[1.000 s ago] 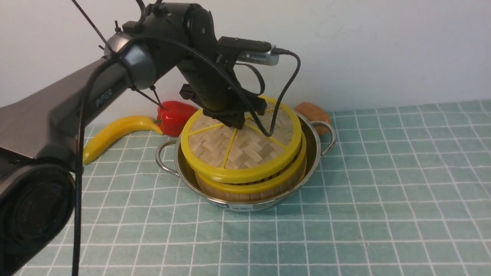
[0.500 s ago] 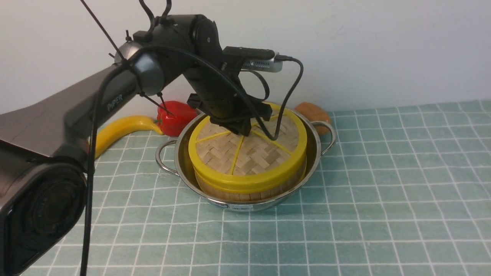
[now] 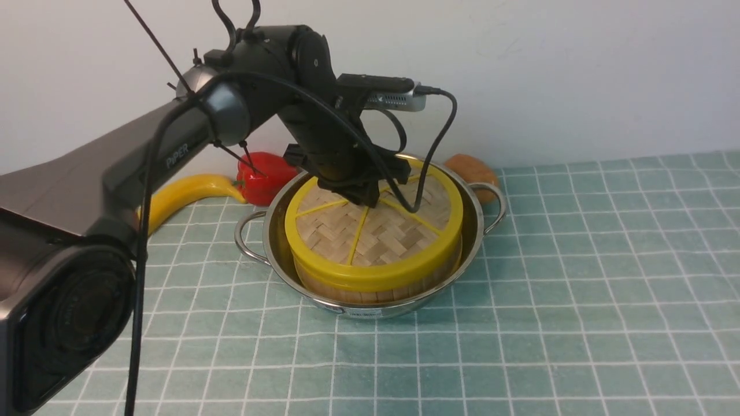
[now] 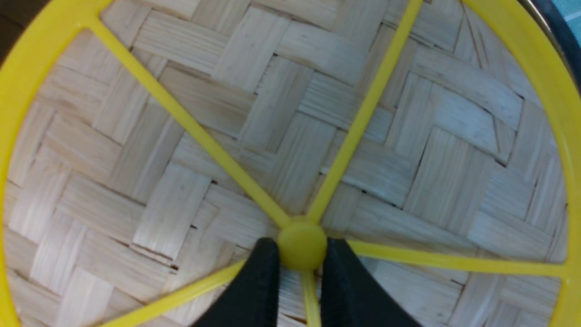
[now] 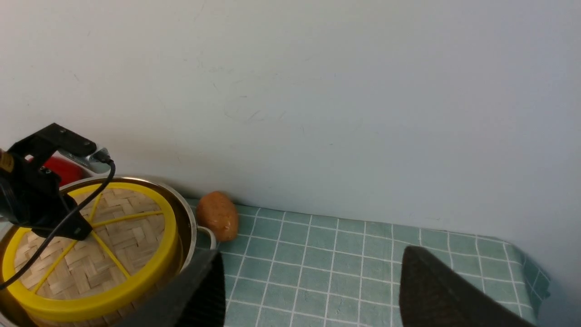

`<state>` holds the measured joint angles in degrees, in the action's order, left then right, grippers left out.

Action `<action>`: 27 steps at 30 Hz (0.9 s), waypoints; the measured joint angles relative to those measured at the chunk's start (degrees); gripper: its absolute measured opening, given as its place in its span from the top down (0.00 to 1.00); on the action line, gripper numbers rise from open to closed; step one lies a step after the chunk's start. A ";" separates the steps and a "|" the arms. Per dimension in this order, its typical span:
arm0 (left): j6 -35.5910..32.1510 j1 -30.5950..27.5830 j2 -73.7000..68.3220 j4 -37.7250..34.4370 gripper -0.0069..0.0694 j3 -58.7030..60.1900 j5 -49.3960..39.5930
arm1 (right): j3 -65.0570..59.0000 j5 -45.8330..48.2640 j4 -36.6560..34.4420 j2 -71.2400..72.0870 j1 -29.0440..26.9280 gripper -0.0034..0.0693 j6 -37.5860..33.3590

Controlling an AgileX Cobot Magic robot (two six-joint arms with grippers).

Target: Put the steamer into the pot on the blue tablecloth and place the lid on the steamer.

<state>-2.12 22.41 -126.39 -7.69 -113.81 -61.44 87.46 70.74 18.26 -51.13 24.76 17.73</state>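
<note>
Lid of flat woven bamboo, yellow-rimmed (image 3: 373, 231), sits on bamboo steamer (image 3: 358, 292) inside shiny steel pot (image 3: 475, 225), handles at 9 and 3 o'clock; your left claw (image 4: 300, 246) pinches the lid's centre knob (image 4: 302, 240) for level seating.

The left arm (image 3: 144, 156) bends forward and down, and the left hand (image 4: 300, 247) pinches the lid (image 3: 376, 237); the right hand (image 5: 313, 281) has its fingers (image 5: 435, 290) wide apart.
</note>
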 joint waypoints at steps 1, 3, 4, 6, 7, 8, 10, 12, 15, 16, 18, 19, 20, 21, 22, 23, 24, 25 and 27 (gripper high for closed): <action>0.00 0.00 0.00 0.00 0.76 0.00 -0.02 | 0.00 0.00 0.00 0.00 0.00 0.26 0.00; -0.05 0.00 0.00 0.00 0.72 -0.07 -0.05 | 0.00 0.00 0.00 0.00 0.00 0.26 0.00; -0.05 0.00 0.00 0.00 0.71 -0.13 -0.13 | 0.00 0.00 0.00 0.00 0.00 0.26 0.00; -0.05 0.00 0.00 0.47 0.57 -1.67 -1.70 | 0.00 0.00 -0.24 0.00 0.00 0.26 0.00; -0.05 0.00 0.11 0.62 0.52 -2.60 -2.36 | 0.00 0.00 -0.24 0.00 0.00 0.26 0.00; -0.05 0.00 0.14 0.76 0.49 -3.16 -2.76 | 0.00 0.00 -0.24 0.00 0.00 0.26 0.00; -0.05 0.00 1.53 2.05 0.34 -7.70 -5.65 | 0.00 0.00 -0.29 0.00 0.00 0.26 0.00; -0.05 0.00 3.80 3.76 0.25 -11.96 -7.48 | 0.00 0.00 -0.29 0.00 0.00 0.26 0.00; -0.05 0.00 8.40 6.95 0.18 -17.81 -7.70 | 0.00 0.00 -0.29 0.00 0.00 0.26 0.00; -0.05 0.00 8.77 7.21 0.17 -18.10 -7.70 | 0.00 0.00 -0.29 0.00 0.00 0.26 0.00; -0.05 0.00 14.93 10.55 0.18 -19.91 -7.70 | 0.00 0.00 -0.29 0.00 0.00 0.26 0.00; -0.05 0.00 16.32 11.69 0.20 -20.06 -7.78 | 0.00 0.00 -0.29 0.00 0.00 0.26 0.00; -0.05 0.00 18.69 12.45 0.22 -20.13 -7.78 | 0.00 0.00 -0.35 0.00 0.00 0.26 0.00; -0.01 0.00 20.63 13.11 0.27 -20.13 -7.82 | 0.00 0.00 -0.48 0.00 0.00 0.26 0.00; -0.01 0.00 23.62 13.71 0.35 -19.68 -7.82 | 0.00 0.00 -0.54 0.00 0.00 0.26 0.00; -0.01 0.00 25.74 13.94 0.42 -19.15 -7.90 | 0.00 0.00 -0.54 0.00 0.00 0.26 0.00; -0.01 0.00 27.90 14.13 0.51 -18.41 -7.90 | 0.00 0.00 -0.54 0.00 0.00 0.26 0.00; -0.01 0.00 30.78 14.12 0.59 -17.13 -7.90 | 0.00 0.00 -0.54 0.00 0.00 0.26 0.00; -0.06 0.00 36.46 14.06 0.77 -13.73 -7.90 | 0.00 0.00 -0.54 0.00 0.00 0.26 -0.06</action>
<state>-2.18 22.41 -89.93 6.37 -127.53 -69.33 87.46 70.74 17.73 -51.13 24.76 17.67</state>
